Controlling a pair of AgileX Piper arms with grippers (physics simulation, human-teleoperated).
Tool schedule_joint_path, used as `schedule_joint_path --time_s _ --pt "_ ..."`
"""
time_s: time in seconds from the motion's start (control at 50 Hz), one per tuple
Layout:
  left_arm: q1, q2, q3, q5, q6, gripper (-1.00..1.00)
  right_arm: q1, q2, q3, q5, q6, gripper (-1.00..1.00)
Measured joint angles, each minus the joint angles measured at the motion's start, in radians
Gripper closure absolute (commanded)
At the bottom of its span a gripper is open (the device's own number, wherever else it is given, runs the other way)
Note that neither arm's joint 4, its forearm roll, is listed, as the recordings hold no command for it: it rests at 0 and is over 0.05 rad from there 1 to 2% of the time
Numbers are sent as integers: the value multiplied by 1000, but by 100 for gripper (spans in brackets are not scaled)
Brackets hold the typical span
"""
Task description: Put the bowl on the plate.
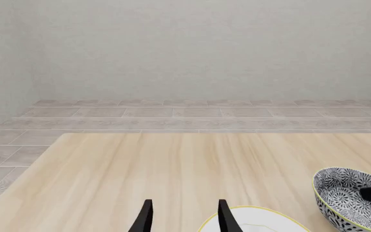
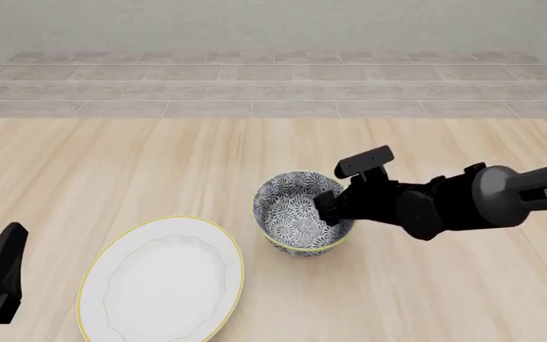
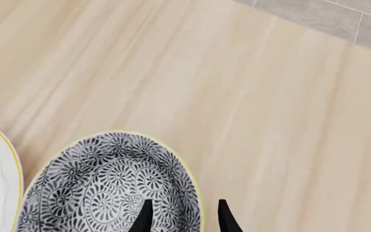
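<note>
The bowl (image 2: 293,208), floral dark blue-grey and white with a yellowish rim, stands on the table just right of the plate (image 2: 159,279), a white shallow dish with a gold rim. My right gripper (image 2: 329,206) is open and straddles the bowl's right rim. The right wrist view shows one finger (image 3: 145,217) inside the bowl (image 3: 108,183) and the other outside it. My left gripper (image 1: 184,220) is open and holds nothing. It hovers low at the front left, near the plate's edge (image 1: 256,218).
The light wood table (image 2: 159,164) stretches away to a far edge, with a grey tiled floor (image 2: 273,92) and a wall behind it. The right arm (image 2: 483,199) reaches in from the right, over the table.
</note>
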Motion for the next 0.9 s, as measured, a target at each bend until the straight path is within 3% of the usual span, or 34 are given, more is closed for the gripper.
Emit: schedule_joint_path --time_s 0.16,0.18,0.9 --pt "0 0 0 0 0 -100 0 7 1 -6 5 -100" --pt "0 0 0 0 0 -100 1 7 0 -6 6 100" --pt "0 0 0 0 0 -100 -24 -89 -1 29 8 100"
